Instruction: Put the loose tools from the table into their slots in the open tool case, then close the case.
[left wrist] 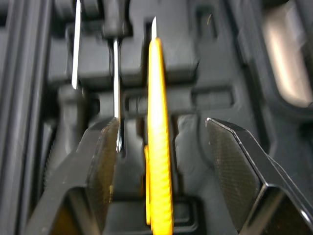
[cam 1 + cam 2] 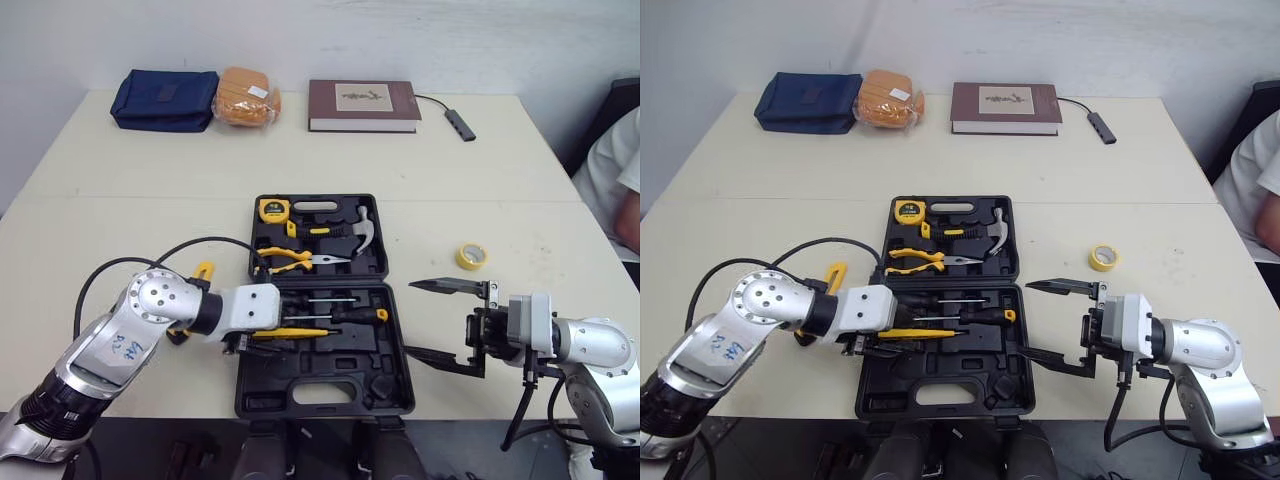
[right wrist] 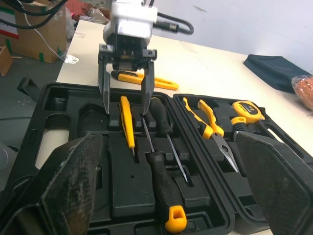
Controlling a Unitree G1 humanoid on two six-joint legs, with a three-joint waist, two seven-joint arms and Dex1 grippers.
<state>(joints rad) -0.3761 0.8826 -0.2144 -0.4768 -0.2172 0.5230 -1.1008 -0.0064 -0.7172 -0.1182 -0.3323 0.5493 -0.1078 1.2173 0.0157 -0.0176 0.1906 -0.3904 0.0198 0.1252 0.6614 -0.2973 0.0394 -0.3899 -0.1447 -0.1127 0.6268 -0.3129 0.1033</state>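
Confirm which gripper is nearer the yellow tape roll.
Right. The right gripper is open just short of the tape roll, by the case; the left gripper is across the case, astride a yellow tool.

We log a pale table [image 2: 120, 200]. Far edge: blue pouch [image 2: 165, 100], orange bundle [image 2: 247, 97], brown book [image 2: 363, 105], cabled adapter [image 2: 460, 125]. Mid-table: open tool case [image 2: 325, 395], yellow tape roll [image 2: 471, 256] well right of it, yellow-handled tool [image 2: 203, 272] just left.
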